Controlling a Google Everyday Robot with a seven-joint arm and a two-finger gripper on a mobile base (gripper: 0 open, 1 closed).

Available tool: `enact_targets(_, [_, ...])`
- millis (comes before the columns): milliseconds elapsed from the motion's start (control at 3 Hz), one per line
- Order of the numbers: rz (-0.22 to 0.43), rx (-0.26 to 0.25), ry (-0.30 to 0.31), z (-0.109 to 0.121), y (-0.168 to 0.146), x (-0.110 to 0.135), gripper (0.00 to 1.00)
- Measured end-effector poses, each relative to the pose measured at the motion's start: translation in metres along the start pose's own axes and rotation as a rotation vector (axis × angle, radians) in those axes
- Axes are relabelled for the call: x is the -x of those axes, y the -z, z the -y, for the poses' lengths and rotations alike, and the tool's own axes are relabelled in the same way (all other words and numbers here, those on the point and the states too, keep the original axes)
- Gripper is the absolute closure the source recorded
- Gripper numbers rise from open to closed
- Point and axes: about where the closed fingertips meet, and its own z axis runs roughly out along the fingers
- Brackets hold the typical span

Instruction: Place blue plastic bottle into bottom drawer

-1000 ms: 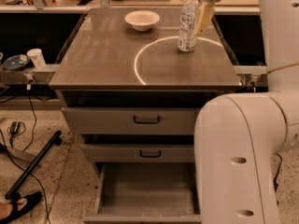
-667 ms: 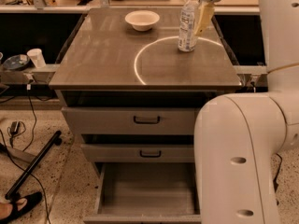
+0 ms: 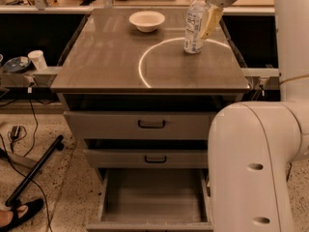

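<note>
A grey metal cabinet seen from the front and slightly above, with a flat brown worktop (image 3: 106, 62). The blue plastic bottle (image 3: 194, 25), clear with a white cap and a pale printed label, stands upright at the far right of the worktop, on the edge of a bright ring of reflected light (image 3: 143, 64). The robot's pincer (image 3: 208, 19) reaches in from the upper right and sits against the right side of the bottle's upper half. It is open and does not grip the bottle.

A white bowl (image 3: 147, 20) sits at the far middle of the worktop, well apart from the bottle. Below the worktop are two shallow drawers with dark handles, the upper (image 3: 151, 124) and the middle (image 3: 155, 158), each pulled out a little. The bottom drawer (image 3: 153, 197) is pulled out furthest, showing a plain grey interior. The robot's large white body (image 3: 251, 168) fills the near right. A white cup (image 3: 36, 59) stands on a ledge to the left.
</note>
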Motion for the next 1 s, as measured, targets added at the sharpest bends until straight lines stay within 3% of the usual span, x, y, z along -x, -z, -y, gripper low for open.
enact_targets(667, [0.024, -0.002, 0.002, 0.000, -0.006, 0.002, 0.00])
enact_targets(1000, [0.050, -0.091, -0.005, 0.012, -0.019, -0.018, 0.00])
